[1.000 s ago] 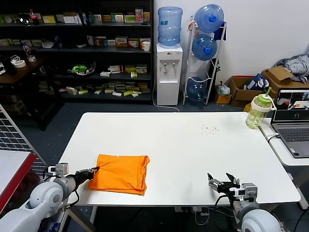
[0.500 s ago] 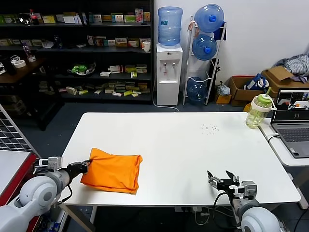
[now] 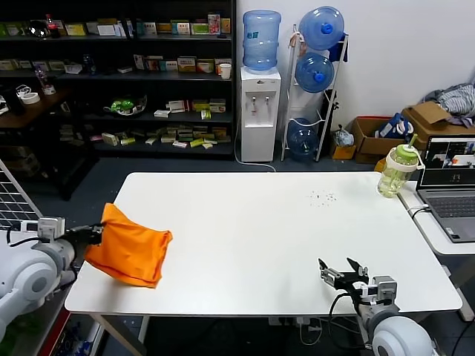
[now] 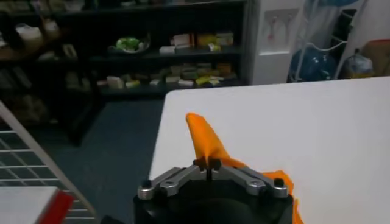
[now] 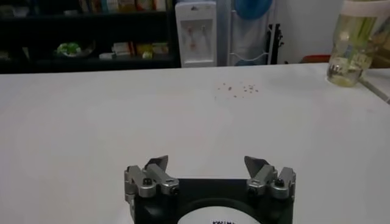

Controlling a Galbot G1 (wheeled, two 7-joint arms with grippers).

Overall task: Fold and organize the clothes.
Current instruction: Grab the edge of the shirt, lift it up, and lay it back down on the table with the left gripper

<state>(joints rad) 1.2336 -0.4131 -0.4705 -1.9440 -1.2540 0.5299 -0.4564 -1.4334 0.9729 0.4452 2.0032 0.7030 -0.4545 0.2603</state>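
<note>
Now the left gripper [image 3: 95, 235], clamped on a corner of the folded orange T-shirt [image 3: 130, 254], has dragged the bundle from the table's near-left area out to its nine-o'clock edge, lifting that corner so the shirt hangs tilted, still over the white table [image 3: 267, 237]. My read: folding is done and it's being carried aside. Over at five o'clock the right gripper [image 3: 343, 271] waits, jaws wide and empty. Count: one shirt, two grippers, one green-lidded bottle [image 3: 397, 170] at two o'clock.
</note>
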